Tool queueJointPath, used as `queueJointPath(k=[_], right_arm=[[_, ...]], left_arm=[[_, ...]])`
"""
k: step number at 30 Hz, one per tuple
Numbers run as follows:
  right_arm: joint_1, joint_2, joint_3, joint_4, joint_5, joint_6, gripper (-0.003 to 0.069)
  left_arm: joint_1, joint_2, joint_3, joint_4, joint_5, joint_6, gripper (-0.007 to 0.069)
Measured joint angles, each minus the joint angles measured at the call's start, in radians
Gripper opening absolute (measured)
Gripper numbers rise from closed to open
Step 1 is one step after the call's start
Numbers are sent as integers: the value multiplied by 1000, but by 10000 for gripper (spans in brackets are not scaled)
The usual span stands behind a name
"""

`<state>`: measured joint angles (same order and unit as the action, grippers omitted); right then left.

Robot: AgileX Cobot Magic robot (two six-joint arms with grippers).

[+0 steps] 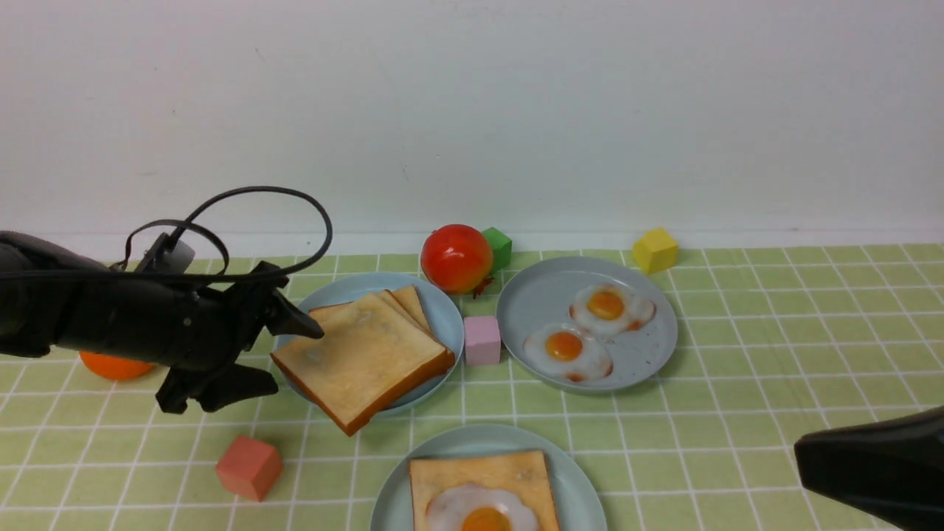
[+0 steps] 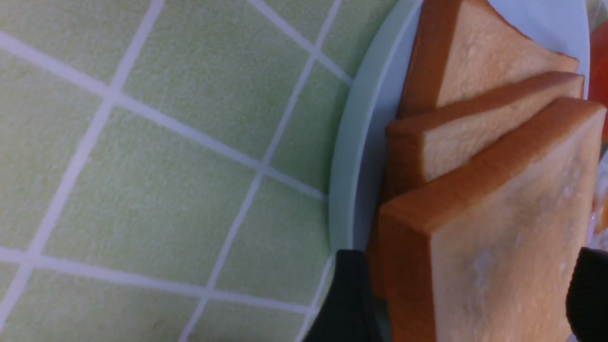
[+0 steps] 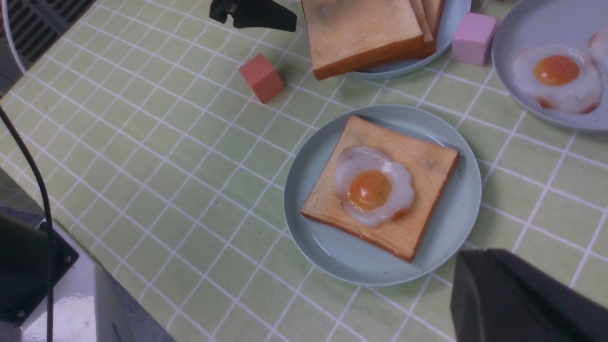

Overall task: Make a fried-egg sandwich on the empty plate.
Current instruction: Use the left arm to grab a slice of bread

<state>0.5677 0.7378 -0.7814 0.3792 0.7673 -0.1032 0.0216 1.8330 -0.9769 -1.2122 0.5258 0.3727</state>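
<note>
One toast slice (image 1: pixel 361 361) sits between the open fingers of the left gripper (image 1: pixel 299 358) over the bread plate (image 1: pixel 442 317) at 9 o'clock. A square lowering onto the egg-topped toast (image 3: pixel 380 190), on the mint plate (image 3: pixel 332 251) at 6 o'clock, is judged needed; the right gripper (image 1: pixel 811 457) is seen, and its fingers are shut

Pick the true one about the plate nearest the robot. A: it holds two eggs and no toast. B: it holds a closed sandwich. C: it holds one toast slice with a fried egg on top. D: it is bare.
C: in the right wrist view the near plate carries a single toast slice with a fried egg lying uncovered on it.
</note>
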Motion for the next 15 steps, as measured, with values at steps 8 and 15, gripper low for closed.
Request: queueJointPath(k=[8,15], right_arm=[[0,0,0,30,-4,0,-1],[0,0,0,49,-5,0,4]], left_arm=[[0,48,-3,-152,-6,144,462],[1,45,-3,-173,-6,235,186]])
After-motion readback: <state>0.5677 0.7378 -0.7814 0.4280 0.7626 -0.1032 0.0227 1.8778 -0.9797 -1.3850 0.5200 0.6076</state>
